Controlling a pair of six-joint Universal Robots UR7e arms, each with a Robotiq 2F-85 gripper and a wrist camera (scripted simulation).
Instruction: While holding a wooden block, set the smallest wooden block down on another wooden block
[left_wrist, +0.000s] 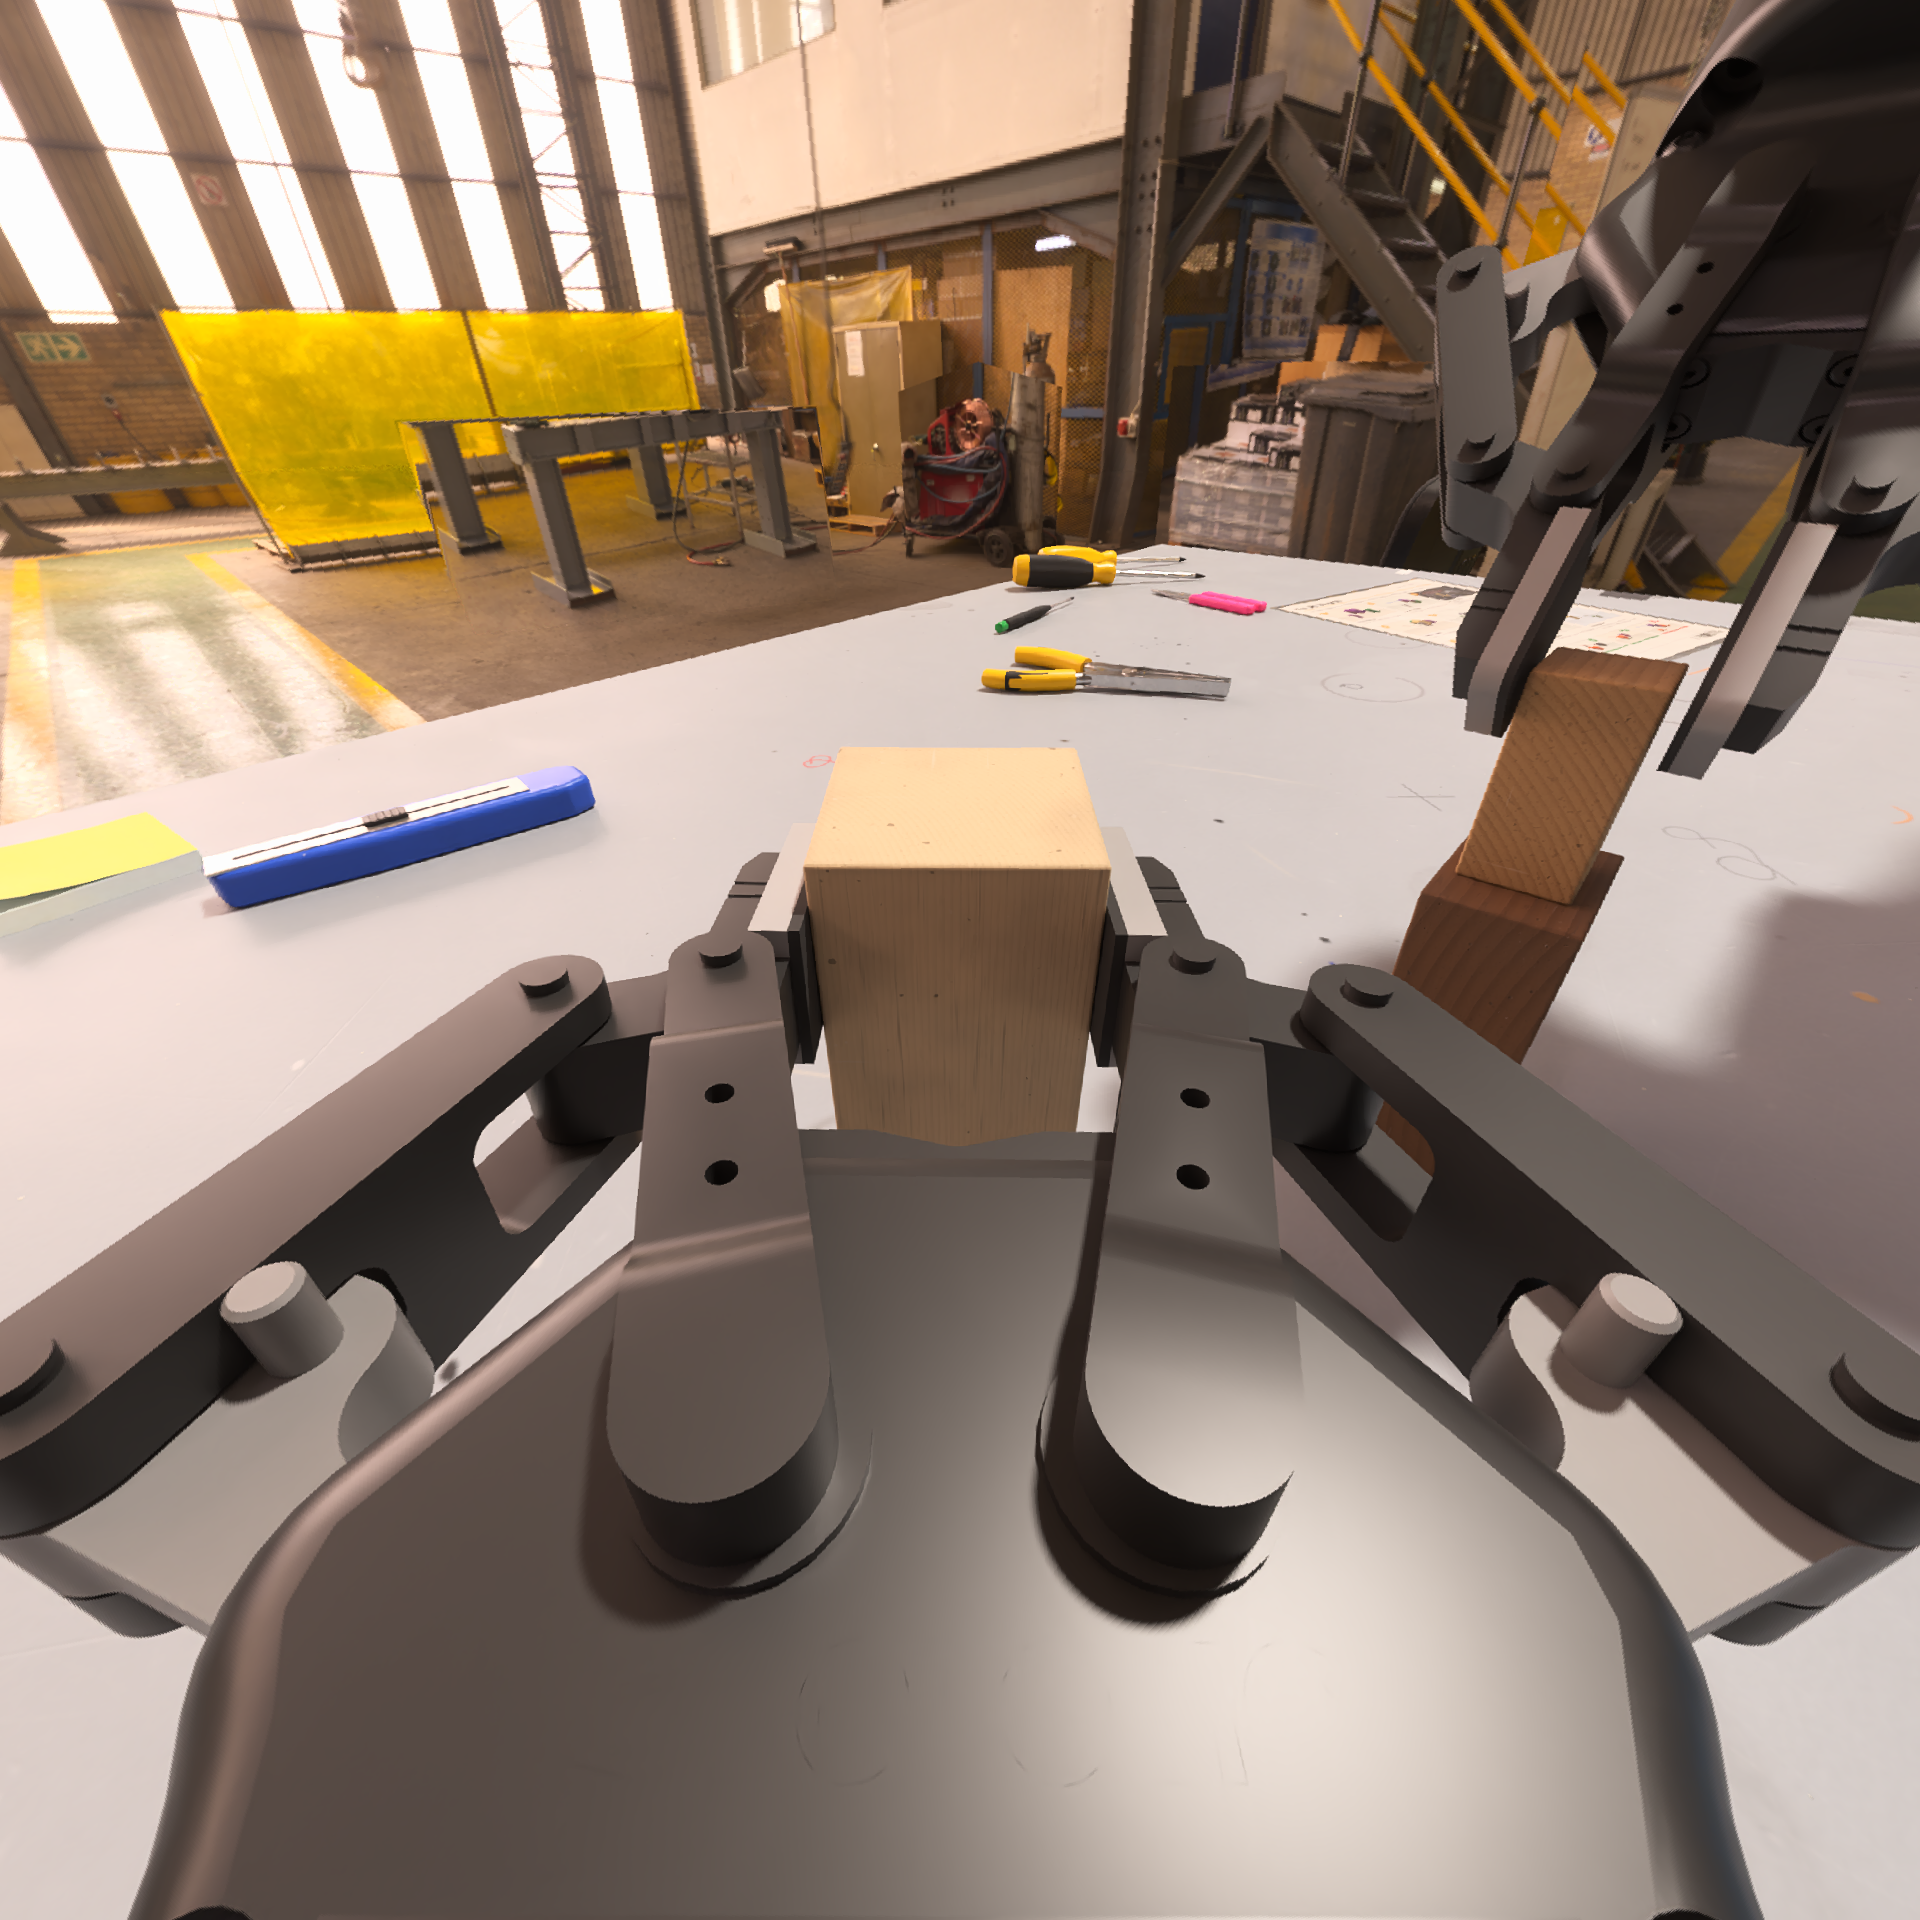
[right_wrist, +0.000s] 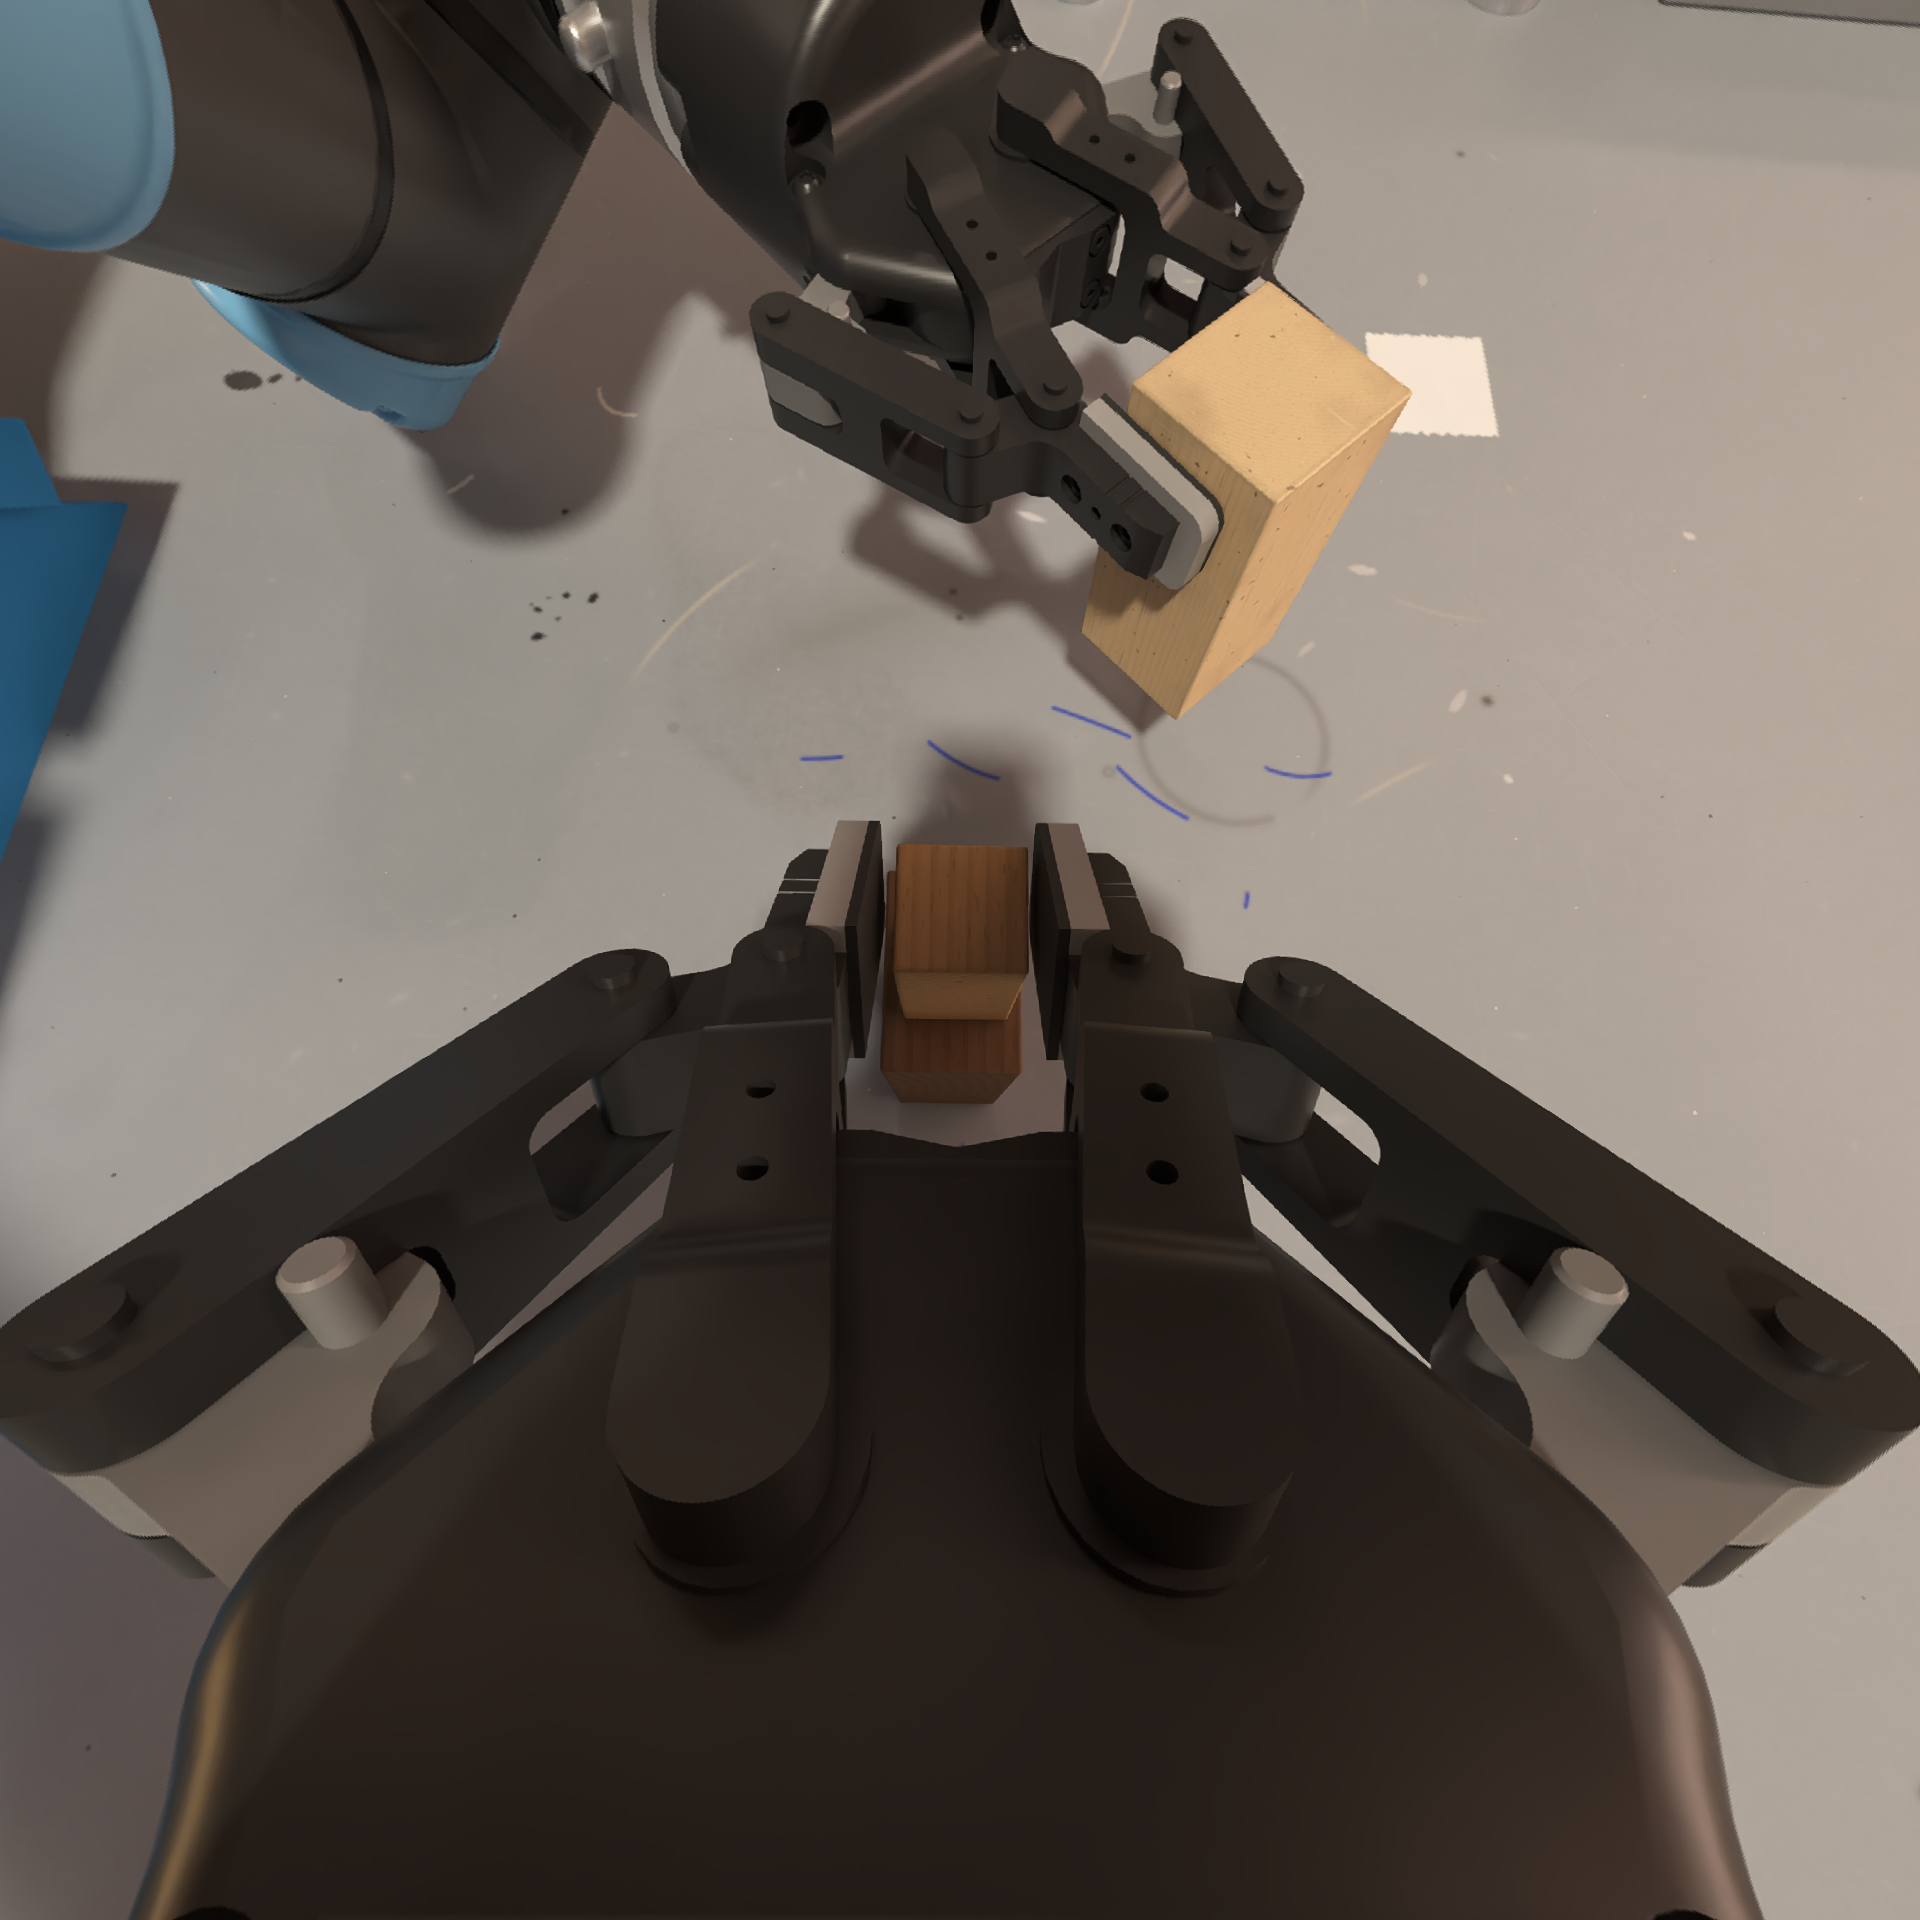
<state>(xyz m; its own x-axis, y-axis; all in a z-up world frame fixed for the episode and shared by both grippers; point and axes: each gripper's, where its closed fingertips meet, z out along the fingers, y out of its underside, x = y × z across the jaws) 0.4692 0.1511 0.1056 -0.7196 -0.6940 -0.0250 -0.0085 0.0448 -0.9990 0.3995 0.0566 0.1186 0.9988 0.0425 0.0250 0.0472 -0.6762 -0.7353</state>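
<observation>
My left gripper (left_wrist: 956, 862) is shut on a large pale wooden block (left_wrist: 956, 935) and holds it above the grey table (left_wrist: 623, 987). It shows with the block (right_wrist: 1247, 488) in the right wrist view too. A small tan block (left_wrist: 1558, 779) rests on top of an upright dark brown block (left_wrist: 1496, 966) at the right. My right gripper (right_wrist: 956, 842) straddles the small block (right_wrist: 956, 925) from above, with narrow gaps between both pads and the wood. The dark block (right_wrist: 951, 1060) shows beneath it. The right gripper also shows in the left wrist view (left_wrist: 1595, 727).
A blue utility knife (left_wrist: 400, 836) and a yellow pad (left_wrist: 83, 862) lie at the left. Yellow-handled pliers (left_wrist: 1101, 675), screwdrivers (left_wrist: 1081, 566), a pink marker (left_wrist: 1226, 601) and a printed sheet (left_wrist: 1455, 613) lie at the far side. A white paper square (right_wrist: 1439, 384) lies beyond the pale block.
</observation>
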